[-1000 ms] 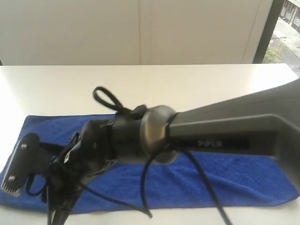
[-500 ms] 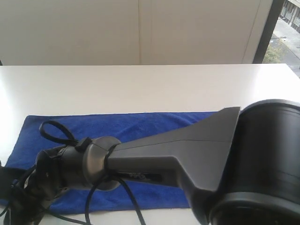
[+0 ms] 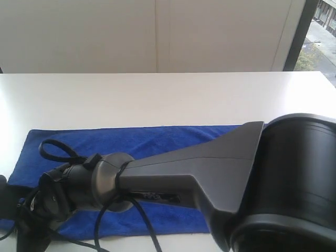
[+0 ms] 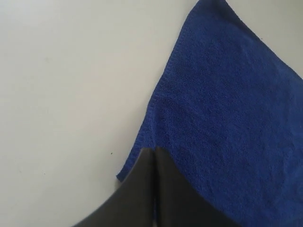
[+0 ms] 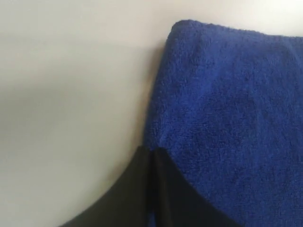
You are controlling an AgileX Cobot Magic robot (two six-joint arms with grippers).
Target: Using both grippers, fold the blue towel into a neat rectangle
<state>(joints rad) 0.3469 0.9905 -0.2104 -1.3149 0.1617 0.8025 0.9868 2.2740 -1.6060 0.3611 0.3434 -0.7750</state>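
Note:
The blue towel (image 3: 157,139) lies spread flat on the white table (image 3: 157,94). A dark arm (image 3: 210,168) reaches across it from the right toward its near left corner, with its wrist (image 3: 68,189) low over the cloth and its fingertips hidden. In the left wrist view my left gripper (image 4: 154,151) is shut, tips pinching the stitched edge of the towel (image 4: 227,104) beside a corner. In the right wrist view my right gripper (image 5: 152,150) is shut on the edge of the towel (image 5: 227,104), with blue cloth showing between its fingers.
Bare white table (image 4: 61,94) lies beside the towel's edge at both grippers. A pale wall (image 3: 157,31) backs the table and a window (image 3: 320,31) is at the far right. Black cables (image 3: 58,152) loop off the wrist. The arm's big joint (image 3: 294,184) blocks the near right.
The arm has swung down and left, from over the towel's middle to its near left corner. The open finger seen a second ago is now shut, at the frame's lower left.

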